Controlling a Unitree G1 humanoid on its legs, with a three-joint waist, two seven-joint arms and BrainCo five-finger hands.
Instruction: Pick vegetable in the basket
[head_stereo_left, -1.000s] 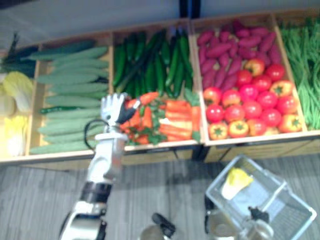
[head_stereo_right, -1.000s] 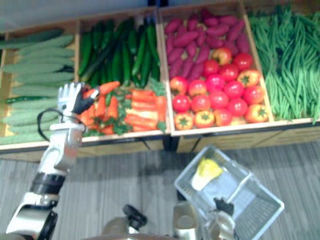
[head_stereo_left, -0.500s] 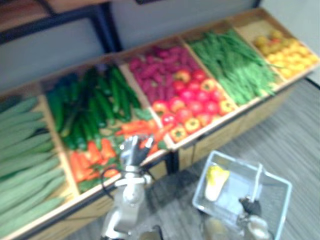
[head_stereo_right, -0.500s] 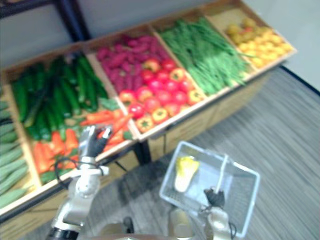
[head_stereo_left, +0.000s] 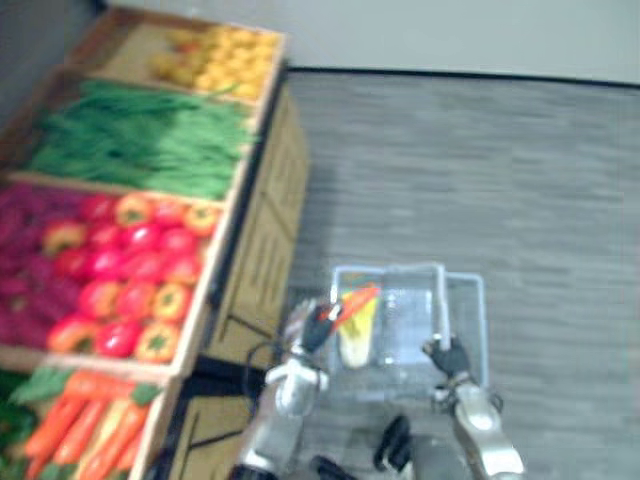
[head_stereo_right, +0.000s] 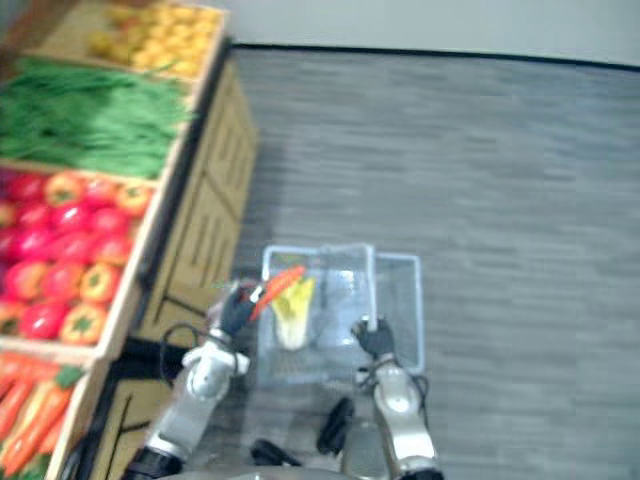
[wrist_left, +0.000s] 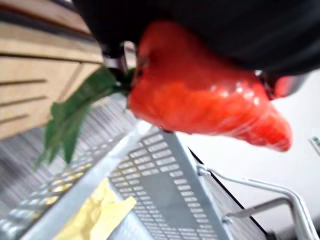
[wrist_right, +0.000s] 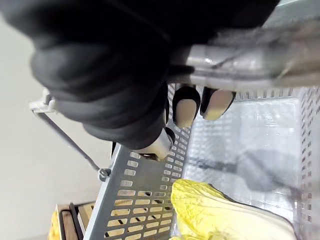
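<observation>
Left hand (head_stereo_left: 316, 326), lower centre of the frame: fingers closed round a carrot (head_stereo_left: 354, 299). I hold the carrot slanting up over the left rim of the clear plastic basket (head_stereo_left: 479, 312), so that a release should drop it inside and not on the floor. In the left wrist view the carrot's (wrist_left: 210, 100) green leaves hang just above the perforated basket wall; it has not yet been lowered in.

Right hand (head_stereo_left: 450, 356), lower centre-right: clenched on the basket's wire handle (head_stereo_left: 440, 303). I judge this grip is there to keep the basket steady and raised within the other arm's reach.

A yellow leafy cabbage (head_stereo_right: 292, 320) already lies in the left half of the basket, directly under the carrot.

Down the left side of the frame runs a wooden stand (head_stereo_left: 262, 215) of crates: yellow fruit (head_stereo_left: 215, 50) at upper left, then green beans (head_stereo_left: 140, 140), red and orange tomatoes (head_stereo_left: 130, 270), and more carrots (head_stereo_left: 80, 432) at lower left. The rest of the frame is grey plank-patterned floor (head_stereo_left: 480, 160), ending at a pale wall (head_stereo_left: 450, 35) along the top.
</observation>
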